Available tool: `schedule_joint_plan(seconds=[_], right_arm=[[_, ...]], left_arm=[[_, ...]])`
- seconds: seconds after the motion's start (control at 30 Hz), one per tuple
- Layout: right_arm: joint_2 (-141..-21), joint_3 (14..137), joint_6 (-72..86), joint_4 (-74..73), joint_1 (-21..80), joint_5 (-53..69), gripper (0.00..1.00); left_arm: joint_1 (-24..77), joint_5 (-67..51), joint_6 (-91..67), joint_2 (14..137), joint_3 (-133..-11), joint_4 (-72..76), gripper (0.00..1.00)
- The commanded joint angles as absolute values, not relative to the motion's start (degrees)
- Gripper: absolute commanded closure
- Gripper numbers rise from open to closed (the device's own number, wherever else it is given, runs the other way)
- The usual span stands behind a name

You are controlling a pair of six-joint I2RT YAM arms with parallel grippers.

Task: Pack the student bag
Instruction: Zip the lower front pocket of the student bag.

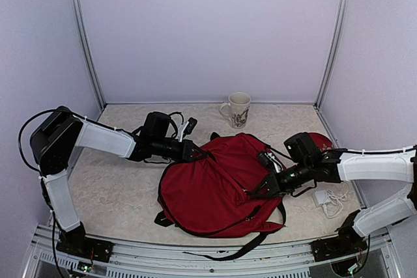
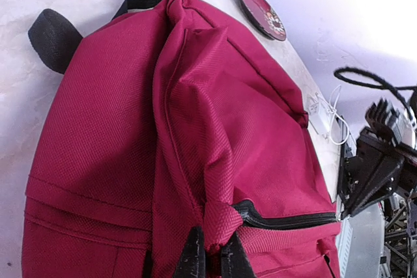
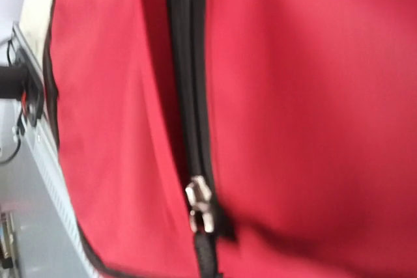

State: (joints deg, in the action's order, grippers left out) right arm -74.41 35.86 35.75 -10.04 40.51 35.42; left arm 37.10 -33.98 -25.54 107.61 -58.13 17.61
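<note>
The student bag [image 1: 212, 190], dark red with black straps, lies flat mid-table. My left gripper [image 1: 197, 154] is at its upper left corner. In the left wrist view its fingers [image 2: 193, 257] are shut on a fold of the bag's red fabric [image 2: 220, 222], next to the end of the black zipper [image 2: 293, 219]. My right gripper [image 1: 260, 191] is pulling the zipper along the bag's right side. The right wrist view is blurred and very close. It shows the zipper [image 3: 189, 63], its metal slider [image 3: 201, 203] and a black pull [image 3: 208, 255] running down toward the hidden jaws.
A patterned white mug [image 1: 238, 109] stands at the back. A red round disc [image 1: 320, 139] lies behind the right arm. A white charger with cable [image 1: 328, 201] lies right of the bag. Enclosure walls stand on three sides, and a metal rail [image 1: 195, 252] runs along the front.
</note>
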Motion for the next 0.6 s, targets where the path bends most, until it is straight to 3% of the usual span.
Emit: schedule_joint_plan(seconds=[0.0,0.2,0.37,0.57], right_arm=[[-67.43,28.95,42.05,-18.27,43.96,35.12,1.0],[-62.48,23.78,47.38,-16.9,46.49,33.67,1.0],[-66.35,31.46,43.33,-15.89,46.49,30.64,1.0],[-68.19,42.33,36.14,-20.54,44.21,23.78,0.74]], left_arm=[[34.47,-28.89,-22.33,105.64,-60.09,16.01,1.0],[34.06,-27.25,-21.36,105.94,-60.37,14.82,1.0],[34.86,-25.65,-18.46,106.0,-64.03,10.12,1.0],[36.68,-22.53,-9.8,111.52,-77.07,-2.7,1.0]])
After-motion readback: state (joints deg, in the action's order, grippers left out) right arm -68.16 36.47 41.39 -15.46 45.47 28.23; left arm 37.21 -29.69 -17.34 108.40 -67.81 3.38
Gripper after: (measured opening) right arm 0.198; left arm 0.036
